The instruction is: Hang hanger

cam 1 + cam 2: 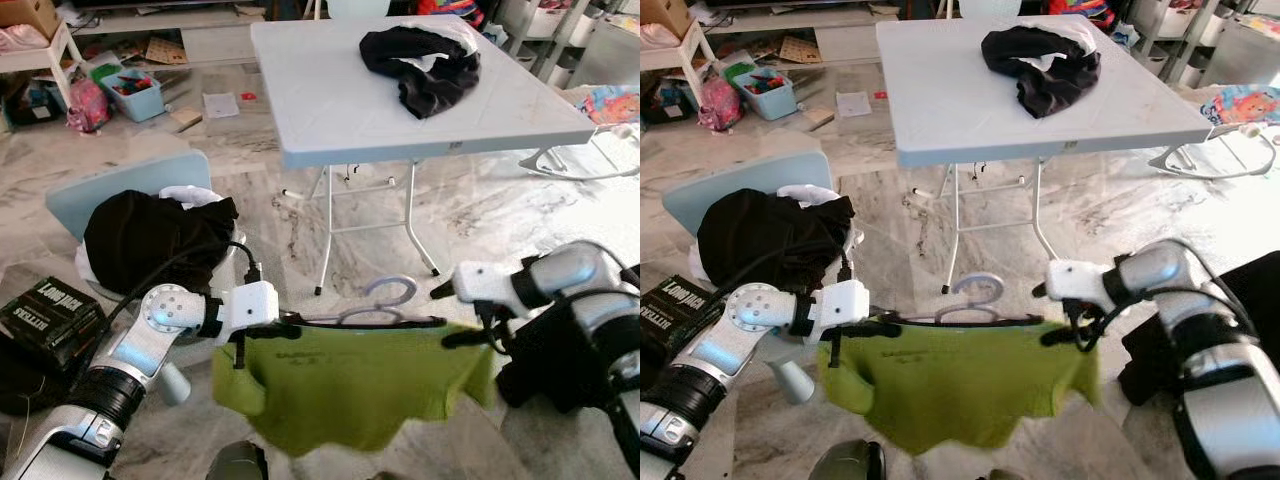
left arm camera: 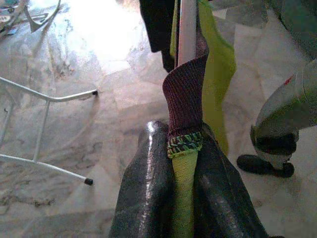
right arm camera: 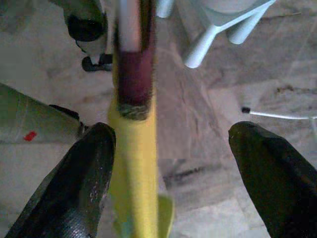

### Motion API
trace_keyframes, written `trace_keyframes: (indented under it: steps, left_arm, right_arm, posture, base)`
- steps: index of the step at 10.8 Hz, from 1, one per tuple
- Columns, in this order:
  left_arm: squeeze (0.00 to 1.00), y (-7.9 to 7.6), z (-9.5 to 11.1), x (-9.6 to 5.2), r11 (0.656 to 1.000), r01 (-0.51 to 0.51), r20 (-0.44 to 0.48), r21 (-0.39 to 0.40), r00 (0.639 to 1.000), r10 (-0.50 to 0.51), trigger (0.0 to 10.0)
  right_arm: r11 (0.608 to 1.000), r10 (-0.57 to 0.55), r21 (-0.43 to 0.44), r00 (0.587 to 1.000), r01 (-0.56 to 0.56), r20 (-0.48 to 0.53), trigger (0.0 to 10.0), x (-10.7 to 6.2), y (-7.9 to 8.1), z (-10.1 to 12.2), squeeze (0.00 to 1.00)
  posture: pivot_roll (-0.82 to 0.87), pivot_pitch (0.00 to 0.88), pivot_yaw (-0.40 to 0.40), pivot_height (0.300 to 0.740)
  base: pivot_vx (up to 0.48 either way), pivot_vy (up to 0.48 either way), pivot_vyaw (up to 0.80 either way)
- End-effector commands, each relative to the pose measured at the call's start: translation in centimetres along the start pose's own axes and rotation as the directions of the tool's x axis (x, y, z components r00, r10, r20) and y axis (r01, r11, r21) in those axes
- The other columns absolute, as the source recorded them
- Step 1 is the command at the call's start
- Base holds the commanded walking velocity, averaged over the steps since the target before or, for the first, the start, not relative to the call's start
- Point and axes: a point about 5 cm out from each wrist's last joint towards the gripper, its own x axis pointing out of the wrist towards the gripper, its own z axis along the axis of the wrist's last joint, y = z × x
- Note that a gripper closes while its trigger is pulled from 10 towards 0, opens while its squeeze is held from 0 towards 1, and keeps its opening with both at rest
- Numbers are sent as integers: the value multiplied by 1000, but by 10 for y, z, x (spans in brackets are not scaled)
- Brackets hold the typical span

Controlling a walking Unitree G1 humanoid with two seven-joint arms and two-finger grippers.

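Head stereo looks down; wrist cameras close on shirt.

Was a lived-in home, a family room by the look of it. Had a marbled tile floor, a white folding table at centre with dark clothes heaped on it. Held a toy bin and scattered papers far left, a chair piled with laundry near left, shelving far right.

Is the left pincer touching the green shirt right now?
Touching. In the left wrist view the left pincer has both fingers pressed against the green shirt at its collar, with no gap.
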Motion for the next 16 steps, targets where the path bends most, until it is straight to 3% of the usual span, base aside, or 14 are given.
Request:
trace_keyframes:
  steps: [1,4,5,6,7,11,16]
  left_arm:
    - [0,6,5,-3,999,-21,9,24,1000,21,0]
    - [0,8,6,-3,999,-37,15,23,999,37,0]
    - [0,8,6,-3,999,-38,16,23,999,38,0]
    - [0,8,7,-3,999,-39,16,23,999,39,0]
    - [0,9,7,-2,999,-42,14,25,999,41,0]
    - [0,8,4,0,998,-54,10,16,999,54,0]
    - [0,10,3,1,998,-64,10,11,998,64,0]
  right_arm:
    - [1000,5,-12,1000,-5,-23,10000,-3,-4,2,0]
    - [998,-7,61,998,11,-59,10000,12,4,-9,0]
    - [996,-23,81,999,27,-39,6824,17,5,-9,0]
    - [995,-47,88,998,50,-37,1922,19,3,-9,0]
    - [993,-57,98,997,62,-53,0,19,3,-11,0]
    - [984,-98,142,992,109,-80,0,13,0,-16,0]
    - [980,-76,187,996,66,49,0,18,-3,-3,0]
  posture:
    - [-90,0,-8,740]
    - [-89,0,-12,740]
    - [-82,0,-15,740]
    - [-82,0,-15,740]
    - [-80,0,-23,740]
    - [-81,0,-35,740]
    - [-86,0,-34,740]
  base:
    - [0,0,0]
    - [0,0,0]
    - [0,0,0]
    - [0,0,0]
    - [0,0,0]
    - [0,0,0]
    - [0,0,0]
